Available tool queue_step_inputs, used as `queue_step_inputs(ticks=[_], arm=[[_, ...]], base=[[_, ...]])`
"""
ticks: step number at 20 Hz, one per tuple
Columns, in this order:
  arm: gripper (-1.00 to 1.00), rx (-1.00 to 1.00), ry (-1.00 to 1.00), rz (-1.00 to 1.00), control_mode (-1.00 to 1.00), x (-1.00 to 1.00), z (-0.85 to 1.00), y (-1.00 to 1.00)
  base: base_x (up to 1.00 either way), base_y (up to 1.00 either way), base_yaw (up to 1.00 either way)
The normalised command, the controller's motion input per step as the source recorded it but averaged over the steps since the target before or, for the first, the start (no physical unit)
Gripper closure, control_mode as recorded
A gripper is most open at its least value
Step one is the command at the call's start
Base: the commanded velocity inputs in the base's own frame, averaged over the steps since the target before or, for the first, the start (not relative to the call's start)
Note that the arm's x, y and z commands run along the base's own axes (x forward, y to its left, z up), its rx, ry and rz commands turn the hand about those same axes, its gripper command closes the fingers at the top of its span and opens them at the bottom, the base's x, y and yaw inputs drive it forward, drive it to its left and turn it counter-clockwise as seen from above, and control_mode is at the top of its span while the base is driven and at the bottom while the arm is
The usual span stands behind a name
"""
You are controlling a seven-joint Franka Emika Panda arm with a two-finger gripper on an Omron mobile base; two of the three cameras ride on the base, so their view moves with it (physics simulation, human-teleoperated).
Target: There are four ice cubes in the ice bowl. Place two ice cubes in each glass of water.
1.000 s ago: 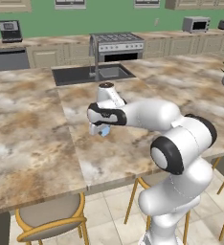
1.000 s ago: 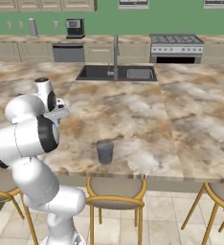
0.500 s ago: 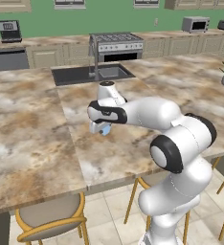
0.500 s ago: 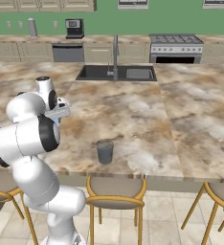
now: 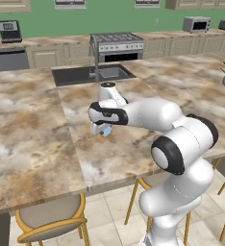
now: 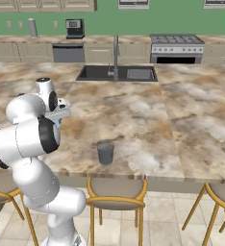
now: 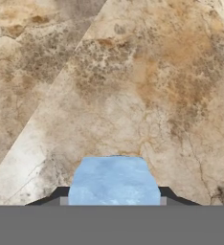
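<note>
The two-finger gripper (image 5: 103, 129) of the white arm is seen clamped on a small light-blue translucent ice cube (image 7: 115, 180), its jaws held partly apart by the width of the cube. In the hand view the cube is wedged squarely between the two dark finger tips (image 7: 56, 194), one against each side face, and its pale, faintly mottled front face with softly rounded upper corners stands out beyond them. In the left base view the same cube (image 5: 105, 130) is glimpsed as a small blue patch just under the hand, carried above the brown marbled stone counter (image 5: 42, 129) and apart from it (no contact with the surface can be made out). The counter below the hand is bare, mottled in tan and cream, with a straight seam running diagonally across it in the hand view. In the right base view a short clear cylindrical tumbler with a bluish-grey tint (image 6: 105, 152) is seen standing upright near the front edge of the counter, well apart from the gripper (image 6: 58, 118) and further along the counter, to the robot's right. A dark recessed sink (image 6: 115, 73) lies at the far side of the counter.
</note>
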Motion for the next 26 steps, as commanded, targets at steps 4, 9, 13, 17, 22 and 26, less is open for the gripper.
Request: queue_step_inputs(ticks=[4,9,13,17,22,26], arm=[[1.00,0.00,0.00,0.00,-1.00,0.00,0.00,0.00],[1.00,0.00,0.00,0.00,-1.00,0.00,0.00,0.00],[1.00,0.00,0.00,0.00,-1.00,-0.12,0.00,0.00],[1.00,0.03,0.00,-0.14,-1.00,-0.19,0.00,-0.42],[1.00,0.04,0.06,-0.37,-1.00,0.00,0.07,-0.86],[1.00,0.04,0.13,-0.41,-1.00,0.00,0.11,-0.98]], base=[[0.00,0.00,0.00],[0.00,0.00,0.00],[0.00,0.00,0.00],[0.00,0.00,0.00],[0.00,0.00,0.00],[0.00,0.00,0.00]])
